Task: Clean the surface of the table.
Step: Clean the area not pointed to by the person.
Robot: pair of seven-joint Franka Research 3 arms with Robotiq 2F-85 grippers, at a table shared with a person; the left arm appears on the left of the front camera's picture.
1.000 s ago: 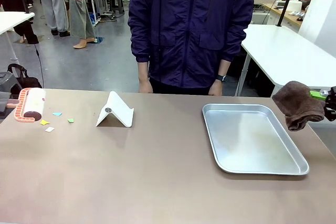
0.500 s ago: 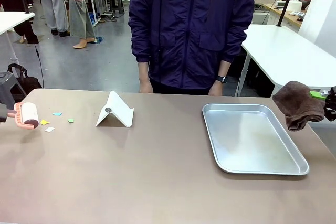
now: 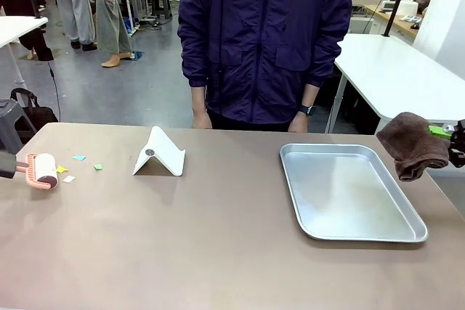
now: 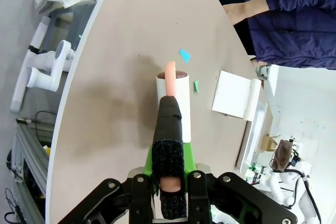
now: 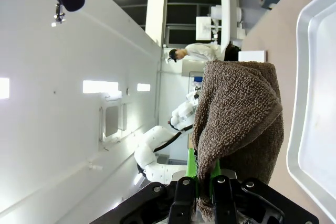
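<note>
- The counter (image 3: pixel 218 266) takes up the whole foreground, a broad brownish matte top. I'd judge it heavy, rigid and fixed, not something to grip. It gets worked by pressing tools flat on its surface, and it looks smooth enough that bits should lift off easily.
- The metal tray (image 3: pixel 363 237) sits on the right half, empty and shiny. It probably slides readily, and it covers the patch of top beneath it.
- At the left edge, the left pincer (image 4: pixel 170 174) is clamped tight on the handle of a lint roller (image 3: pixel 45 170), whose drum hangs just above the counter top.
- Just beside the roller lie a few coloured paper scraps (image 3: pixel 78 157), light and flat, likely to stick to the roll.
- A white stand (image 3: pixel 160 154) stands upright a little farther right, apart from the scraps. It would block a long sweep that way.
- Off the right edge, the right pincer (image 5: pixel 203 174) is closed on a brown cloth (image 3: pixel 413 147), soft and drooping, held above the counter's corner near the tray.
- A person (image 3: pixel 265 41) stands at the far side, hands down by the edge.
</note>
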